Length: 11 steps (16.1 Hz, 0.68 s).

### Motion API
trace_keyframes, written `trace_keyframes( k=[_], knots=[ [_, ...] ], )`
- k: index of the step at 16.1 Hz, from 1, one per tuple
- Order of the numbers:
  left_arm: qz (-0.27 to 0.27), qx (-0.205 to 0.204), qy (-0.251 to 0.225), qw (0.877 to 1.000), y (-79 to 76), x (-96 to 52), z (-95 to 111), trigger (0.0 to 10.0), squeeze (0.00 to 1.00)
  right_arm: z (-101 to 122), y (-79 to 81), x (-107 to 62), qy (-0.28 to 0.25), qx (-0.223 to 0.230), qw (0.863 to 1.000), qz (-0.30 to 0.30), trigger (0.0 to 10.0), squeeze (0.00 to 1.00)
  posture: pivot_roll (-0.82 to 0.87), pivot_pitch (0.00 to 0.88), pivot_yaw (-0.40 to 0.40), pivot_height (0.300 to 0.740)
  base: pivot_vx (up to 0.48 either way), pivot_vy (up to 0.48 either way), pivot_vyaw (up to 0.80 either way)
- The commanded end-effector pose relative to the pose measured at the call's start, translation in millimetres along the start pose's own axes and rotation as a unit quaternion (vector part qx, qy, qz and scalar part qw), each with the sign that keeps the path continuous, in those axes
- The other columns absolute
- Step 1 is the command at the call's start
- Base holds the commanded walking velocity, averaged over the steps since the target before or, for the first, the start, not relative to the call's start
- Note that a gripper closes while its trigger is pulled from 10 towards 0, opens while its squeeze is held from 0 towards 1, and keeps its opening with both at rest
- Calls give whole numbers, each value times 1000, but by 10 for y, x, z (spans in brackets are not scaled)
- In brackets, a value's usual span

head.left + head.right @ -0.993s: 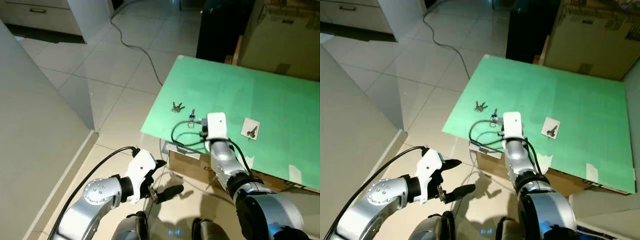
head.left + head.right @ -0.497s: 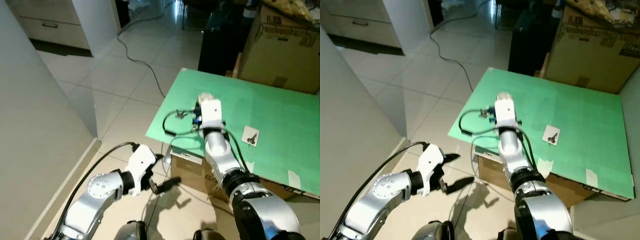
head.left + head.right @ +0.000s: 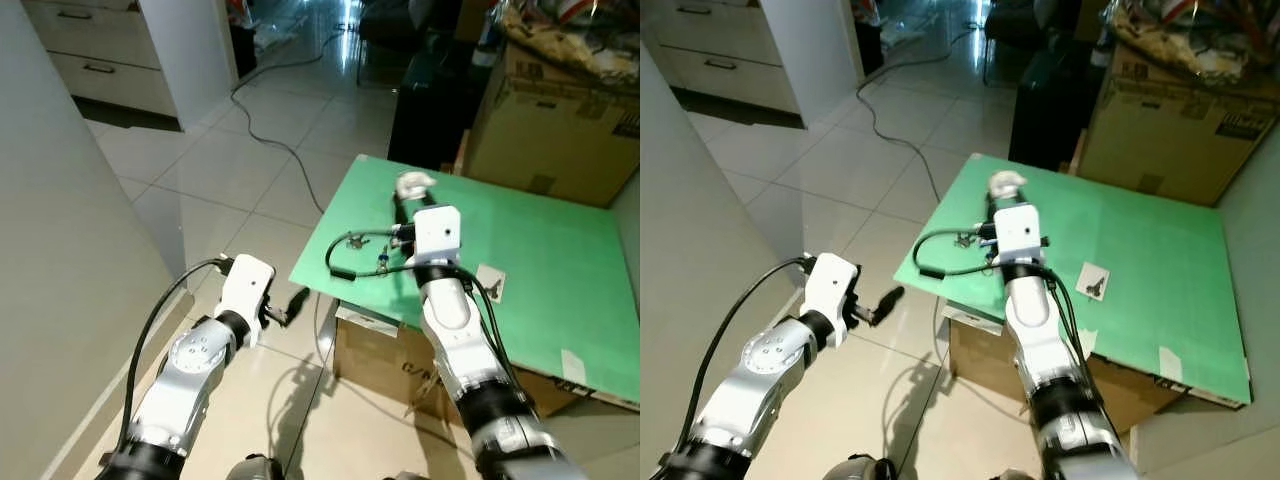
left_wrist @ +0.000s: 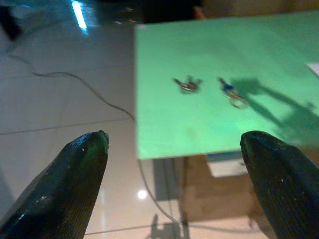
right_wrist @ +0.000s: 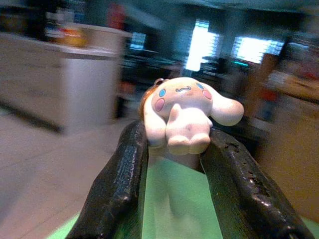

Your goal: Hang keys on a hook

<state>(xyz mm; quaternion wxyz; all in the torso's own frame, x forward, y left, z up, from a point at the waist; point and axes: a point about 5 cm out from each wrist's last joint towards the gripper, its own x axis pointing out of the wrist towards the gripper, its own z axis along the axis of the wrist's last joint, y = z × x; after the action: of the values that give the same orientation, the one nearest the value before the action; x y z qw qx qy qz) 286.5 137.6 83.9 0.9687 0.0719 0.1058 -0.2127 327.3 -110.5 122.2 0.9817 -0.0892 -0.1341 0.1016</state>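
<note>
Left hand [image 3: 283, 312] over tiled floor beside green desk [image 3: 540, 250], fingers spread wide, gripping nothing. 2 small metal key bunches [image 4: 188, 84] lie on desk near its left edge. Right hand [image 5: 172, 164] raised above desk, fingers clamped on white plush dog-shaped keychain charm [image 5: 184, 117].

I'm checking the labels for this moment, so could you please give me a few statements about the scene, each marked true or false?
1. The right gripper is shut on a white plush keychain. True.
2. The left gripper holds a set of keys. False: its fingers are open and hold nothing.
3. Two small key bunches lie on the green table. True.
4. The table is red. False: it is green.
5. A cardboard box stands beyond the table. True.
</note>
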Motion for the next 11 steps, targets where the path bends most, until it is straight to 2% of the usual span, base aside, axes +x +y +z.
trace_keyframes(
  k=[1, 2, 3, 5, 7, 8, 9, 11],
  knots=[
    [46, -13, 2, 999, 114, -8, -31, 10000, 0, 20, 59, -46, 2, 7, 999, 49, 0, 0, 37, 30, 39, 740, 0, 0, 0],
    [108, -40, -5, 993, 237, -43, -45, 10000, 0, -47, -36, -123, 17, 26, 999, 26, 0, 0, 38, 23, 37, 740, 0, 0, 0],
    [144, -56, -8, 988, 312, -83, -60, 10000, 0, -77, -84, -174, 22, 31, 999, 14, 0, 0, 42, 22, 37, 740, 0, 0, 0],
    [260, -50, -49, 963, 559, -348, -27, 10000, 0, -132, -125, -466, 35, 29, 999, 2, 0, 0, 52, 17, 33, 740, 0, 0, 0],
    [284, -44, -68, 955, 578, -494, 19, 10000, 0, -164, -166, -670, 56, 48, 997, -27, 0, 0, 59, 10, 26, 740, 0, 0, 0],
    [277, -36, -71, 958, 533, -526, 26, 10000, 0, -182, -169, -721, 66, 58, 996, -36, 0, 0, 60, 6, 24, 740, 0, 0, 0],
    [269, -35, -68, 960, 488, -540, 6, 10000, 0, -202, -156, -732, 74, 66, 995, -33, 0, 0, 62, 2, 23, 740, 0, 0, 0],
    [260, -28, -56, 964, 476, -487, -42, 10000, 0, -195, -135, -629, 87, 86, 992, -6, 0, 0, 65, 0, 16, 740, 0, 0, 0]
  ],
)
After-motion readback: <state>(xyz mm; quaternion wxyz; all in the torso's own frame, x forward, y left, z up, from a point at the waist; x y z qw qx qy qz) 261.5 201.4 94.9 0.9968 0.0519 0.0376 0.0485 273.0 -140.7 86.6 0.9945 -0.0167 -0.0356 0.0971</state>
